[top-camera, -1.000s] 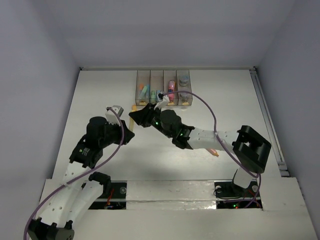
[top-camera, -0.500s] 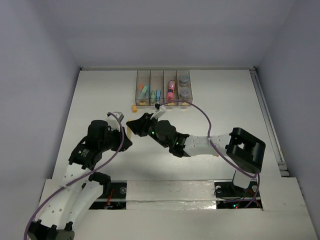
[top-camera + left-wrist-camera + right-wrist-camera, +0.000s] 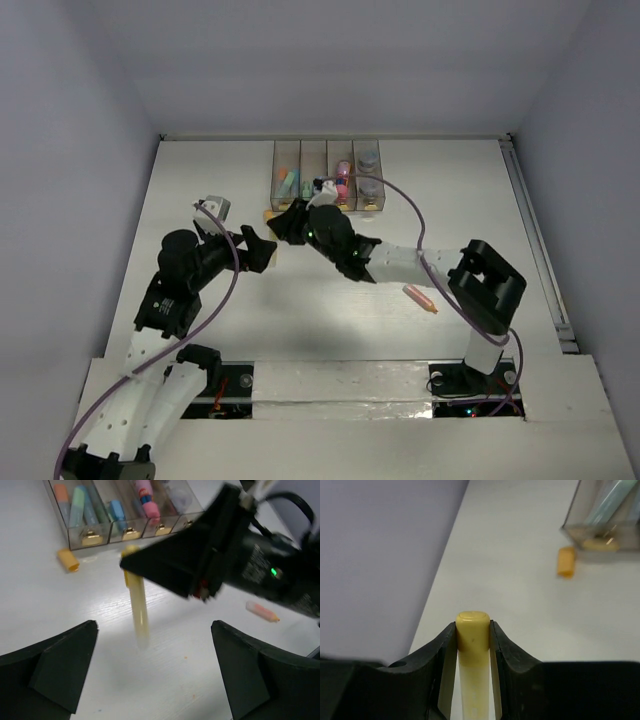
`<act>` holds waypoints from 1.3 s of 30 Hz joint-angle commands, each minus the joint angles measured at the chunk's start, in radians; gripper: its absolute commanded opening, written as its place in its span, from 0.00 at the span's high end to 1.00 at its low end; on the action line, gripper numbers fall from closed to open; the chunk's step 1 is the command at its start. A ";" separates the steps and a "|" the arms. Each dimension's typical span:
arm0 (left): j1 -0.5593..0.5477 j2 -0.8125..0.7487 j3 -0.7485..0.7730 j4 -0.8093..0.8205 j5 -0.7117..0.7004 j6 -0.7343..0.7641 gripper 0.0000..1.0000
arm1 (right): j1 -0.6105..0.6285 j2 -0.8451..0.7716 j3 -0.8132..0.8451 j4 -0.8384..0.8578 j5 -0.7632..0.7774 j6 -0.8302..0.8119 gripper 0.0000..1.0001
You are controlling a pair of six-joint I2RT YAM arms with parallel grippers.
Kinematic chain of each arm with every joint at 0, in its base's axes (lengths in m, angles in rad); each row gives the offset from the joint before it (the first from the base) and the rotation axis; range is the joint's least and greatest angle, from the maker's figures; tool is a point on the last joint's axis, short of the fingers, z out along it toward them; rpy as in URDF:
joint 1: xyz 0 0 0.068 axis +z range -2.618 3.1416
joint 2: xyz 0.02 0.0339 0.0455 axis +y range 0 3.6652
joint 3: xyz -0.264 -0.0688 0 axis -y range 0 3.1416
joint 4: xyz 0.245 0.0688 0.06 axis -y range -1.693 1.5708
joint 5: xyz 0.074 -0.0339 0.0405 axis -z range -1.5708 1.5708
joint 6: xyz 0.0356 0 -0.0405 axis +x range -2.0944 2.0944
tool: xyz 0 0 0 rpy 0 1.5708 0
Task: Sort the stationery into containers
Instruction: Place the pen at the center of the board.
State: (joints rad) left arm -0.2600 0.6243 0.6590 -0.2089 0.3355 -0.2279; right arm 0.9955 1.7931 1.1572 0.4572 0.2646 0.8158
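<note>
Right claw (image 3: 473, 624) pinching yellow marker (image 3: 474, 690) near one end. Left claw (image 3: 155, 647) spread wide, marker's free end between its fingers, apart from both.

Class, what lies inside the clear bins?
Green, blue, orange sticks in the two left bins, a pink marker in the third, round grey-blue pieces in the fourth. The right arm covers some near ends.
</note>
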 commanded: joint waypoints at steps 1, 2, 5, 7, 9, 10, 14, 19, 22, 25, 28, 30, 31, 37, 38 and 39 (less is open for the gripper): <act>0.002 -0.001 0.034 0.131 0.031 -0.008 0.01 | -0.133 0.055 0.206 -0.083 -0.030 -0.055 1.00; 0.002 -0.005 0.036 0.128 0.034 -0.007 0.01 | -0.156 0.067 0.235 -0.089 -0.039 -0.058 1.00; 0.002 -0.026 0.034 0.124 0.027 -0.007 0.01 | -0.236 0.133 0.340 -0.103 -0.050 -0.086 1.00; 0.002 -0.050 0.034 0.120 0.002 -0.007 0.01 | -0.271 0.211 0.436 -0.135 -0.064 -0.133 1.00; 0.002 -0.067 0.034 0.120 -0.009 -0.010 0.01 | -0.291 0.274 0.519 -0.170 -0.076 -0.168 1.00; 0.002 -0.081 0.034 0.121 -0.010 -0.011 0.01 | -0.300 0.307 0.560 -0.205 -0.080 -0.200 1.00; 0.002 -0.110 0.031 0.124 -0.013 -0.010 0.01 | -0.322 0.466 0.780 -0.305 -0.104 -0.265 1.00; 0.002 -0.120 0.030 0.129 0.002 -0.013 0.01 | -0.322 0.637 1.025 -0.405 -0.102 -0.316 1.00; 0.002 -0.120 0.033 0.129 0.005 -0.013 0.01 | -0.322 0.687 1.104 -0.439 -0.096 -0.340 0.52; 0.002 -0.123 0.033 0.128 0.002 -0.010 0.01 | -0.322 0.667 1.084 -0.399 -0.120 -0.360 0.11; 0.002 -0.117 0.031 0.132 0.007 -0.013 0.01 | -0.322 0.588 1.003 -0.356 -0.142 -0.366 0.05; 0.002 -0.110 0.033 0.135 0.011 -0.011 0.01 | -0.322 0.519 0.928 -0.330 -0.153 -0.366 0.05; 0.002 -0.107 0.033 0.134 0.013 -0.013 0.01 | -0.322 0.488 0.894 -0.325 -0.153 -0.365 0.05; 0.002 -0.133 0.030 0.140 0.030 -0.014 0.01 | -0.322 0.030 0.215 -0.206 -0.096 -0.262 0.67; 0.002 -0.138 0.030 0.140 0.031 -0.017 0.01 | -0.322 -0.031 0.129 -0.233 -0.113 -0.241 0.98; 0.002 -0.146 0.030 0.141 0.027 -0.018 0.01 | -0.322 -0.088 0.052 -0.270 -0.129 -0.216 1.00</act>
State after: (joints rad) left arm -0.2600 0.5030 0.6594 -0.1295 0.3443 -0.2379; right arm 0.6689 1.8668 1.3857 0.1444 0.1436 0.5282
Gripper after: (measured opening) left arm 0.990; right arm 0.075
